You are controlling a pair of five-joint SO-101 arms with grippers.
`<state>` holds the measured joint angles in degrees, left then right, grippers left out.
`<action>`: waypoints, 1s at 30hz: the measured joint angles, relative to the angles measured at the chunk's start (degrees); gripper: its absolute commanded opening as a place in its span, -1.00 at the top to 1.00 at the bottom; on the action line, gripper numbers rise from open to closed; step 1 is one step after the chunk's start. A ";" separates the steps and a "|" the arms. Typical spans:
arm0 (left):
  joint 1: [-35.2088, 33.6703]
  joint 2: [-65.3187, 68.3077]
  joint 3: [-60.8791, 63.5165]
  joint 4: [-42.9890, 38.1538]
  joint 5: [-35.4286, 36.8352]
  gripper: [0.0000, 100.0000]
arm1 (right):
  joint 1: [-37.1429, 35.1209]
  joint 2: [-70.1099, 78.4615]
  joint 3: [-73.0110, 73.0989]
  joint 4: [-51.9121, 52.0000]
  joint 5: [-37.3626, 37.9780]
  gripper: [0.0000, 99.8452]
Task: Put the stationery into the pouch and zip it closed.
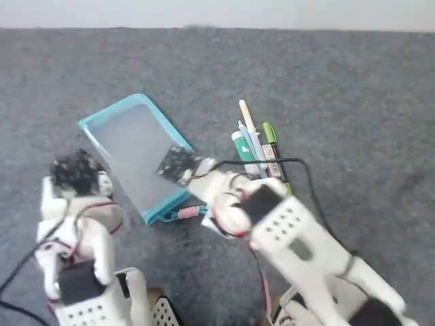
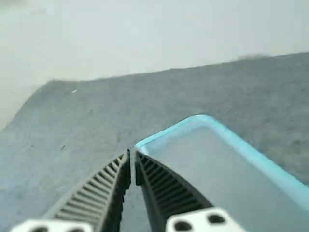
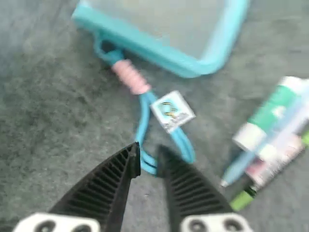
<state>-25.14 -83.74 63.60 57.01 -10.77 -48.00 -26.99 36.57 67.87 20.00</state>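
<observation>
the teal pouch (image 1: 132, 146) is laid flat on the grey desk (image 1: 340, 102), with the stationery (image 1: 257, 146) bundled just beside it. the right end effector (image 3: 148, 157) is held narrowly parted about the blue pull cord (image 3: 181, 142). the left end effector (image 2: 133, 162) is pressed together over a pouch corner.

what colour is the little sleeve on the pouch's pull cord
Pink: the sleeve sits on the blue pull cord, clearest in the right wrist view.

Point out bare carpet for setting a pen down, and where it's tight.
Free: the wide strip of grey carpet beyond the pouch and stationery, up to its far edge; also the stretch past the stationery, away from the pouch. Crowded: between pouch and stationery, where the right gripper hangs over the cord loop, and by the left gripper at the pouch's corner.
</observation>
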 measured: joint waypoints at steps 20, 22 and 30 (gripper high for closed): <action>-20.40 72.00 -55.03 10.11 -7.65 0.86 | -6.07 29.54 -8.26 -9.49 1.58 0.49; -20.75 74.90 -57.93 10.64 -7.74 0.86 | -6.07 31.65 -8.35 -10.99 1.58 0.49; -21.54 81.14 -61.71 10.81 -9.76 0.85 | -6.07 37.01 -14.59 -11.60 1.49 0.48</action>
<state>-46.68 -2.59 1.89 67.82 -20.53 -54.07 10.02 21.98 56.26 21.49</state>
